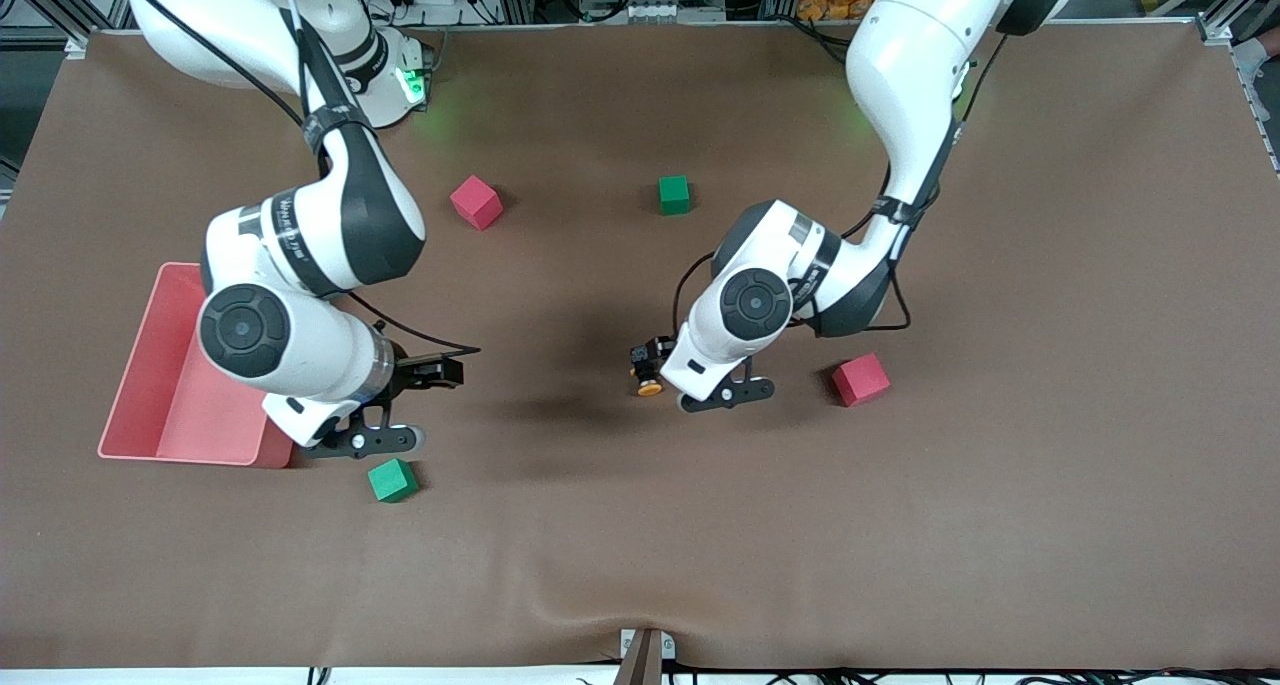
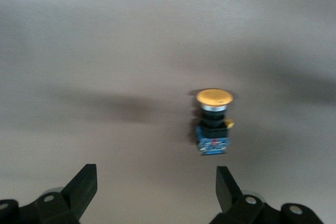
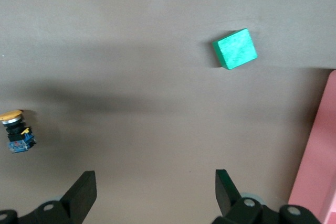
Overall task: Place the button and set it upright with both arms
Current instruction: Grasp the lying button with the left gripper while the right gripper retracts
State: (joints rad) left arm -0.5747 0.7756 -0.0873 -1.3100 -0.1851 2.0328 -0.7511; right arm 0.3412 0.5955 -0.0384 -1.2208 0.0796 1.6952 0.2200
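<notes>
Orange-capped button (image 1: 650,370), black and blue body, lying on its side on the brown table cover (image 1: 640,565), near the middle of the table; not upright. Left gripper (image 1: 715,393): well above the cover just beside the button, fingers spread wide, nothing between them; in the left wrist view the button (image 2: 213,121) lies a little ahead of the fingertips (image 2: 84,184), off toward one finger and not centred. Right gripper (image 1: 365,435): over the cover beside the pink tray (image 1: 150,365), wide open and empty, moving; a green cube (image 1: 392,480) sits just nearer the front camera than it. Other items: red cube (image 1: 860,379) toward the left arm's end, second red cube (image 1: 476,202) and second green cube (image 1: 674,194) farther from the front camera. Step in hand, as judged: approach by the left arm, grasp not yet made. Next move calls for: centring the open fingers across the button's body, lowering, and closing without nudging so small a piece away. Righting it will likely need the right arm brought over.
</notes>
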